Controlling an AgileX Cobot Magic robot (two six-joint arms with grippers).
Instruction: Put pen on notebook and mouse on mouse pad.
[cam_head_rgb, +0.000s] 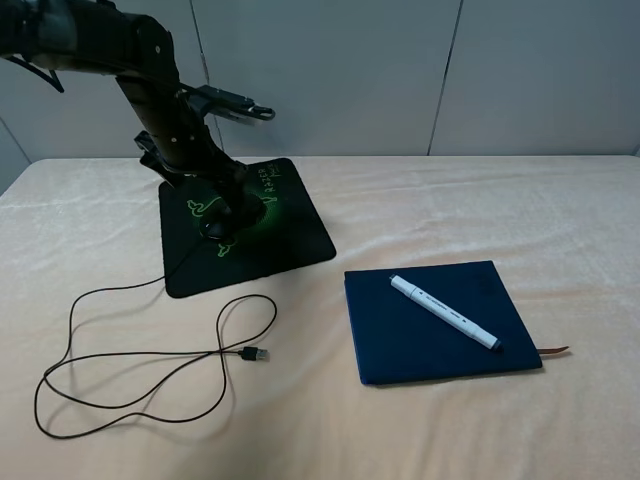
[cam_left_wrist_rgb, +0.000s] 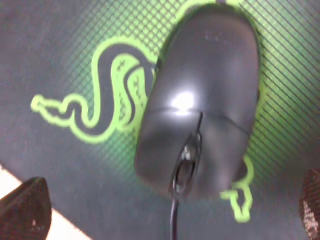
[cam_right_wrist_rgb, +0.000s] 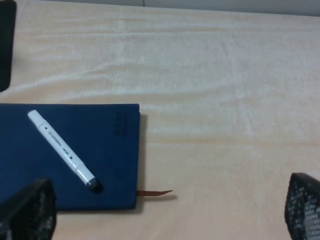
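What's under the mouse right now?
The mouse sits on the mouse pad, over its green snake emblem. The emblem's middle is covered by the mouse.

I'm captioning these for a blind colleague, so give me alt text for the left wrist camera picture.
A black wired mouse sits on a black mouse pad, over its bright green snake emblem, with its cable leaving at the frame's edge. The left gripper hangs above it, jaws spread wide and clear of the mouse, only the dark fingertips showing in the corners.

pen (cam_head_rgb: 444, 312): white, lies slanted on the notebook | notebook (cam_head_rgb: 420, 335): dark blue, flat, closed | mouse (cam_left_wrist_rgb: 202, 97): black, sits on the mouse pad | mouse pad (cam_head_rgb: 290, 235): black, green snakes, flat
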